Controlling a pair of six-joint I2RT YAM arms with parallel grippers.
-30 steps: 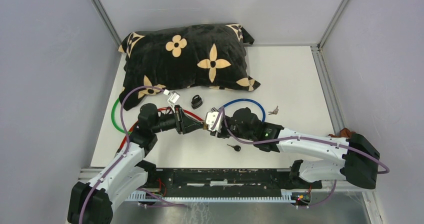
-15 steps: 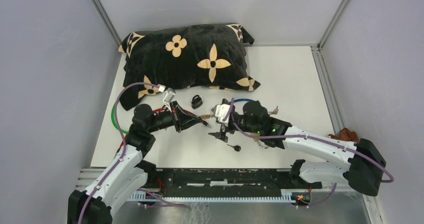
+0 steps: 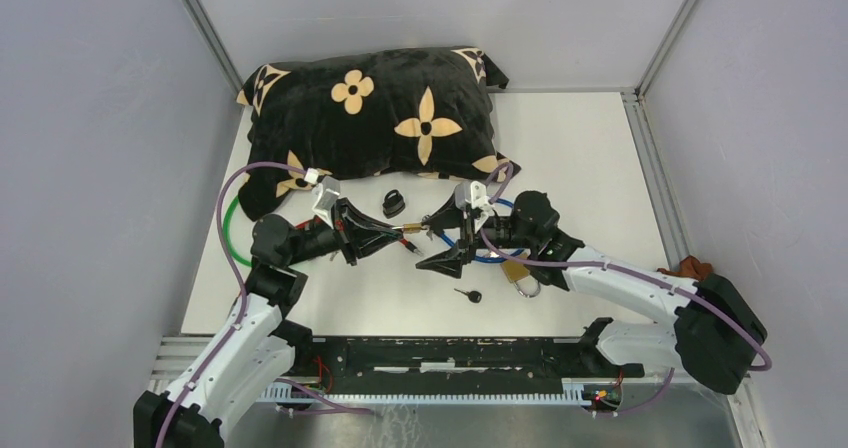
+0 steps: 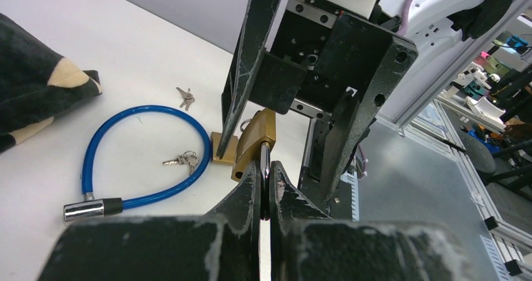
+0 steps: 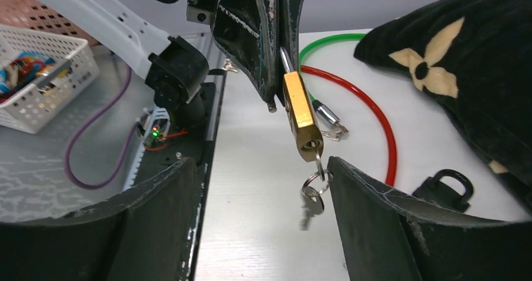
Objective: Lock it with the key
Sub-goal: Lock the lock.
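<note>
Left gripper point(image 4: 265, 175) is clamped tight on the thin steel shackle point(image 5: 285, 61) of the brass padlock point(image 5: 302, 118). The padlock hangs in the air just in front of the pillow point(image 3: 370, 118), clear of the table. A key point(image 5: 315, 163) looks to be seated in its underside, with a ring point(image 5: 313, 187) and what may be a spare dangling below. Right gripper point(image 3: 438, 240) stands wide open and holds nothing. It has one finger on each side of the padlock's lower end and touches neither, as far as I can see.

That padlock looks solid and stiff, heavy for its size, and since it is held only by the shackle I'd expect it to swing or twist if nudged. The key is thin, smooth metal and likely to slip. The place to pinch it, I'd say, is flat across its head right under the body, not on the loose ring, which would only flop.

A small black lock point(image 3: 393, 203) lies on the table closer to the pillow, and a blue cable point(image 4: 144, 155) lies off the pillow's right corner
</note>
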